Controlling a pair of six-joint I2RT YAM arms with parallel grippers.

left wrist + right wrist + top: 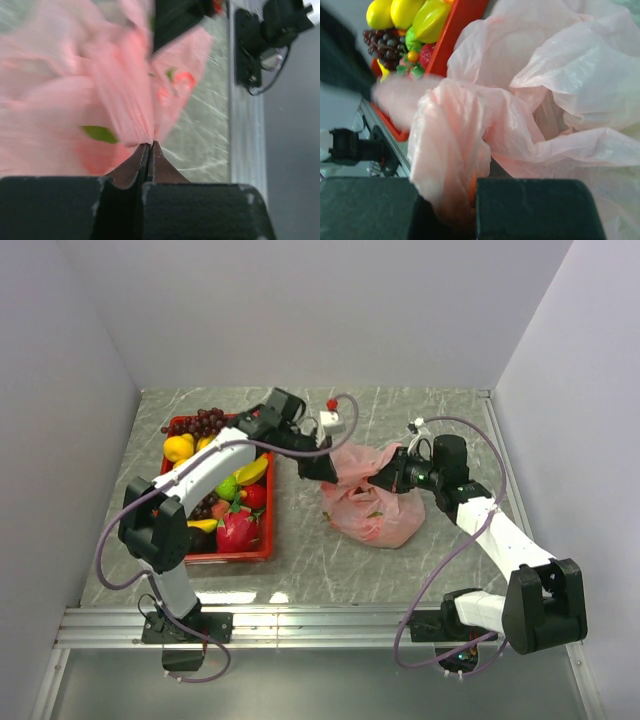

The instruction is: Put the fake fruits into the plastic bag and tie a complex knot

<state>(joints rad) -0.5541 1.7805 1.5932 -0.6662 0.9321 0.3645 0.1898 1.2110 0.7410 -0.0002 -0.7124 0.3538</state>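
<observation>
- The thin, crinkly, translucent pink plastic bag (378, 512) lies on the grey marble-patterned table (440, 570), right of the red rectangular plastic tray (268, 536) and between the two arms; its body sags on the surface, and its upper film is drawn up into two gathered strips
- Left gripper (150, 145): fingers pressed together, clamped on a pleated bunch of the bag's film; in the left wrist view the pink folds fan up and away from the fingertips; the picture is blurred
- Right gripper (455, 200): closed on another gathered bunch of the same film, which rises from between its black fingers (535, 210) and bends over to the left; in the overhead view it sits at the bag's upper right, the left gripper at the upper left, the two near each other
- Whether the gathered film forms a knot cannot be told
- Through the film a green shape (100, 133) and a red curved shape (185, 80) show, so some fake fruits lie inside the bag; which kinds cannot be told
- Other glossy fake fruits lie in the tray: a dark purple bunch of grapes (200, 422) at the far end; a round yellow lemon (178, 448) beside it; a small green apple (228, 488); a small red apple (254, 496); a pink dragon fruit (237, 530) at the near end
- The left arm reaches across above the tray to the bag
</observation>
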